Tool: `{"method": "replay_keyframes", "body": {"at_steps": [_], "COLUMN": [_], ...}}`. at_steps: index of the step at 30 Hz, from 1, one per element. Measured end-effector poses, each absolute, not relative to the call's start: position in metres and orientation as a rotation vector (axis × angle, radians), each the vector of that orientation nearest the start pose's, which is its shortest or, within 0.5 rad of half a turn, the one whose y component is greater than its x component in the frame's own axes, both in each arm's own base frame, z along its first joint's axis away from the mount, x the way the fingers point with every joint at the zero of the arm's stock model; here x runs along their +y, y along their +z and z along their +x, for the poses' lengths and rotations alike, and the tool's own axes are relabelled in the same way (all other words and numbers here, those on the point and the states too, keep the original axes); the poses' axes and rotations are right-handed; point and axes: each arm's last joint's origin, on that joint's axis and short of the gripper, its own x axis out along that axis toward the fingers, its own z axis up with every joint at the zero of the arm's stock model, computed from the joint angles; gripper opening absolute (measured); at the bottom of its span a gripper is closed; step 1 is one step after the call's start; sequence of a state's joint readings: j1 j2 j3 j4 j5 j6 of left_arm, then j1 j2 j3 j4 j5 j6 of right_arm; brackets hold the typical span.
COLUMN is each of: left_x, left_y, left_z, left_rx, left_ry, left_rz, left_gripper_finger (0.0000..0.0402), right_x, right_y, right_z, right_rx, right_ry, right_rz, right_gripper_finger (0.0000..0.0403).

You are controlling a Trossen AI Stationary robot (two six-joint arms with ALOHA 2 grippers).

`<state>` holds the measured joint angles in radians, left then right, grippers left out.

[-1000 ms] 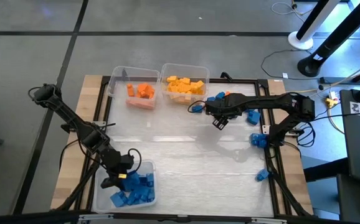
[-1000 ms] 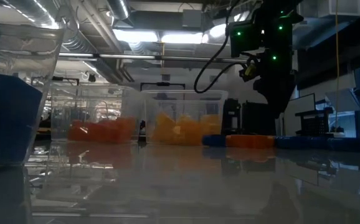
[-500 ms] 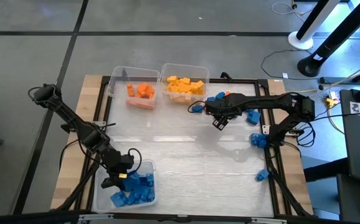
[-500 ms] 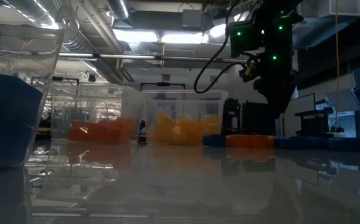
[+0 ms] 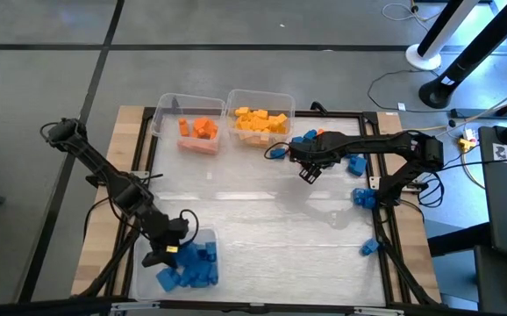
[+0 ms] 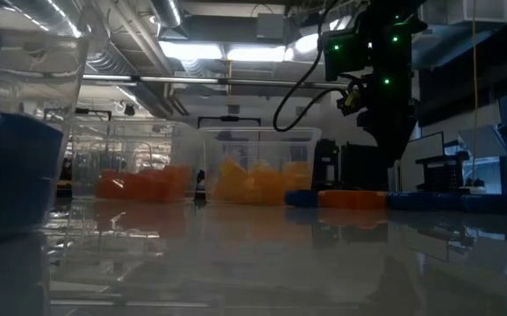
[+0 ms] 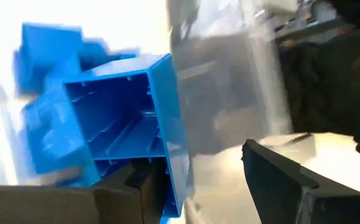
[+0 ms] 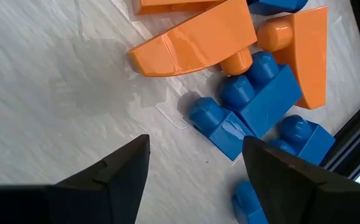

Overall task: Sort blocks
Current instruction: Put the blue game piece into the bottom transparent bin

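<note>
My left gripper (image 5: 160, 254) (image 7: 208, 158) hangs open over the clear near-left bin (image 5: 144, 279), which holds several blue blocks (image 5: 190, 266). One large blue block (image 7: 121, 121), its hollow underside showing, stands beside one finger. My right gripper (image 5: 307, 173) (image 8: 195, 142) is open above bare table, just near of a loose cluster of blue and orange blocks (image 5: 310, 137). Its wrist view shows an orange wedge (image 8: 192, 40) and a blue block (image 8: 255, 106) lying on the table beyond the fingers. My left gripper has the blue block's lower corner (image 7: 174, 180) right beside one finger (image 7: 127, 193). The other finger stands well apart from it. I cannot tell whether the block touches the finger.
Clear bins of orange blocks (image 5: 196, 132) and yellow blocks (image 5: 260, 118) stand at the far edge. Loose blue blocks lie along the right side (image 5: 356, 164) (image 5: 363, 197) (image 5: 372, 247). The middle of the table (image 5: 262, 219) is bare.
My right arm has kept still; my left is moving. In the low view the blue mass in the near-left bin has changed outline.
</note>
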<state>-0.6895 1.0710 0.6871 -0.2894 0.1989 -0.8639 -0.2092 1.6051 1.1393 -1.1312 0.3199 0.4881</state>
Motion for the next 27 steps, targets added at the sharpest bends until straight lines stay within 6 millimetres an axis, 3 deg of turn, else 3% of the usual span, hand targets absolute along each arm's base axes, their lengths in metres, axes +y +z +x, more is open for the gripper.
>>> {"method": "replay_keyframes", "body": {"at_steps": [7,15,27], "left_x": [-0.143,-0.145,-0.156], "left_y": [0.258,0.251,0.251], "left_z": [0.166,0.156,0.147], "left_rx": [0.979,1.066,1.014], "left_ry": [-0.490,-0.425,-0.425], "left_rz": [-0.532,-0.466,-0.378], "left_gripper_finger": [0.0184,0.0184,0.0184], "right_x": [-0.065,-0.065,-0.066], "right_y": [0.216,0.216,0.216], "right_z": [0.265,0.264,0.265], "right_rx": [1.469,1.474,1.473], "right_ry": [-0.791,-0.781,-0.774], "right_rz": [0.281,0.271,0.264], "right_gripper_finger": [0.0259,0.0259,0.0259]}}
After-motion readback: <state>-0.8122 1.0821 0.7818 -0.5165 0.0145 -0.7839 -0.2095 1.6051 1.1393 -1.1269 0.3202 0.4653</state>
